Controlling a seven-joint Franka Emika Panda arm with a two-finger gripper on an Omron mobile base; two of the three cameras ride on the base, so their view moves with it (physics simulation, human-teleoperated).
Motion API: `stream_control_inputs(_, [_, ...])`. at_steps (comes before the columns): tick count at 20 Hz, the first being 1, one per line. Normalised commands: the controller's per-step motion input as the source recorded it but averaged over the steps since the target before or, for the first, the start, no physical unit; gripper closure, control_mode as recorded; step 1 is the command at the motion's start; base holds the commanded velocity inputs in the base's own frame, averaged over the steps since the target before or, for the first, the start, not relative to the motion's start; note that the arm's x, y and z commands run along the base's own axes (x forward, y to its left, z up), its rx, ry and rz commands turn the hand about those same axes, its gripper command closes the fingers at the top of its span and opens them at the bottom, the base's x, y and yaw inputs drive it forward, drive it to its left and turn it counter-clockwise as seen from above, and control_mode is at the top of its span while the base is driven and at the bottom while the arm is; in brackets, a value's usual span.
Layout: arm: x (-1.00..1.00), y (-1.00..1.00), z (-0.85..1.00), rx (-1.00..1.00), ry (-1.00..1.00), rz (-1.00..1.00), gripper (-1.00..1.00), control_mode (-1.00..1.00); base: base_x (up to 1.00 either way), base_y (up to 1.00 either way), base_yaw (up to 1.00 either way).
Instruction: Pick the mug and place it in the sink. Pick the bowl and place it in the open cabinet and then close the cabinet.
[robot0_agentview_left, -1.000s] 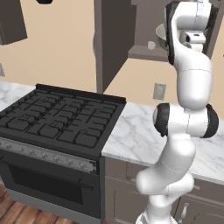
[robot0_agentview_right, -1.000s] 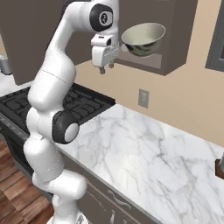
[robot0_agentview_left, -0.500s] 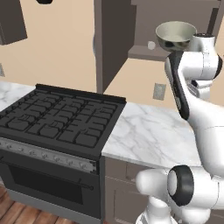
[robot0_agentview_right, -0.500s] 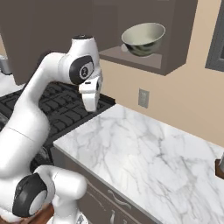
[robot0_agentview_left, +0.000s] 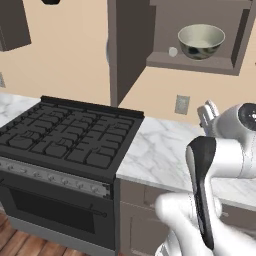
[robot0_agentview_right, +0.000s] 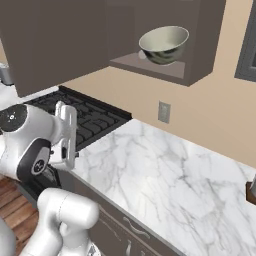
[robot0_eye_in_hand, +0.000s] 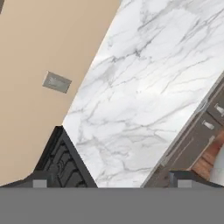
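One bowl (robot0_agentview_left: 201, 41) sits on the open cabinet (robot0_agentview_left: 200, 62) shelf; gripper (robot0_eye_in_hand: 109, 179) fingers spread, empty; no legible writing.

cabinet (robot0_agentview_left: 200, 62) shelf, bowl (robot0_agentview_left: 201, 41) resting inside

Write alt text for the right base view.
A pale bowl sits on the shelf of the open wall cabinet, door swung wide. Below, the white arm folds low beside a marble counter and black stove.

cream-green bowl (robot0_agentview_left: 201, 41), white-veined marble counter (robot0_eye_in_hand: 144, 87)
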Motion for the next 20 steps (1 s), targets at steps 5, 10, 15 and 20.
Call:
stream_control_inputs(5, [-0.76,0.84,0.2,0.0,-0.32,-0.08,-1.0,-1.0,0.0,0.0,0.0])
stream_control_inputs(10, [-0.62,0.94,0.09,0.0,-0.24,-0.05,-1.0,-1.0,0.0,0.0,0.0])
stream_control_inputs(15, [-0.72,0.88,0.01,0.0,-0.27,-0.03,-1.0,-1.0,0.0,0.0,0.0])
stream_control_inputs(20, [-0.31,0.94,0.03,0.0,-0.24,-0.01,-1.0,-1.0,0.0,0.0,0.0])
